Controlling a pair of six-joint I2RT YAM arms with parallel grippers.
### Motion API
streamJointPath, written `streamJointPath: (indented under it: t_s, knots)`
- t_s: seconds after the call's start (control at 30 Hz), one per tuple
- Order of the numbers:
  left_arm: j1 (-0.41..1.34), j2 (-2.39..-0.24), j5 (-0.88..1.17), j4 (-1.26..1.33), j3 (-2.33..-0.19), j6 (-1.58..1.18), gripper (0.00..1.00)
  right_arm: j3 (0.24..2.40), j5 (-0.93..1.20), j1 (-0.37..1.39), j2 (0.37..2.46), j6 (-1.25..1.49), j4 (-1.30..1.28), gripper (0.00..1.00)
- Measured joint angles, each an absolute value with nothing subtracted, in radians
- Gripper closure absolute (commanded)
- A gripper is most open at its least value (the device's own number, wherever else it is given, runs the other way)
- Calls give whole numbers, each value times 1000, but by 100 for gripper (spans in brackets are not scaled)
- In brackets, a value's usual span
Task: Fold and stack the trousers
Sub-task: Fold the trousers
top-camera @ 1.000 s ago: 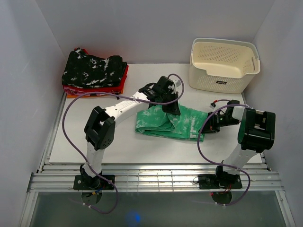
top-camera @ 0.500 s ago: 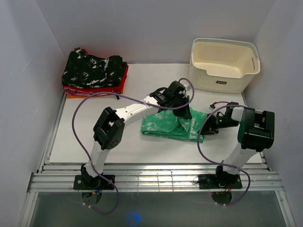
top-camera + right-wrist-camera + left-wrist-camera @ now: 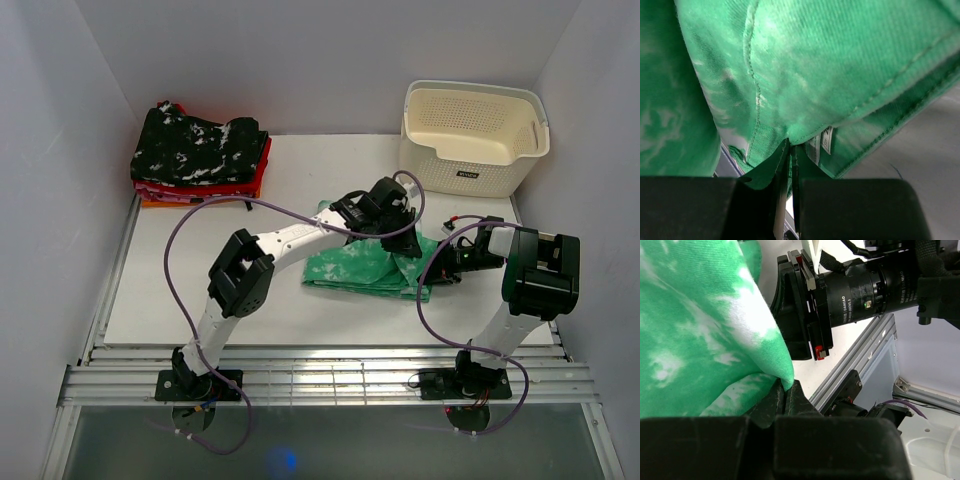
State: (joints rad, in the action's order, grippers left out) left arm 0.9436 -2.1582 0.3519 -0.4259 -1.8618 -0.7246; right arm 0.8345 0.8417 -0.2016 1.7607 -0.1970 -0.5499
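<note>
The green, white-blotched trousers [image 3: 360, 265] lie bunched on the white table, right of centre. Over their right part my left gripper [image 3: 404, 243] stays shut on a fold of the cloth; the left wrist view shows the green cloth [image 3: 705, 330] pinched between the closed fingertips [image 3: 799, 392]. My right gripper [image 3: 440, 268] is at the trousers' right edge, shut on the hem; the right wrist view shows the green hem [image 3: 805, 75] with a white label [image 3: 827, 141] caught in the closed jaws. The two grippers are close together.
A stack of folded clothes [image 3: 200, 152], black with white specks on top of red and orange, sits at the back left. A cream perforated basket [image 3: 472, 137] stands at the back right. White walls close in the table; a metal rail [image 3: 320, 375] runs along the near edge.
My left gripper has carried its fold of the trousers rightwards toward the right gripper, and the cloth's left end has drawn in to the right. The right gripper has stayed put.
</note>
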Motion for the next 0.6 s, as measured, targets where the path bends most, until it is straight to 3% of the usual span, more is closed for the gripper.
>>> streamJointPath:
  t_s: [0.57, 0.6]
  knots:
    - [966, -2208, 364, -379, -1878, -751, 100, 834, 845, -202, 1761, -194, -549, 92]
    - [966, -2210, 364, -377, -1878, -751, 96, 834, 845, -202, 1761, -194, -549, 92]
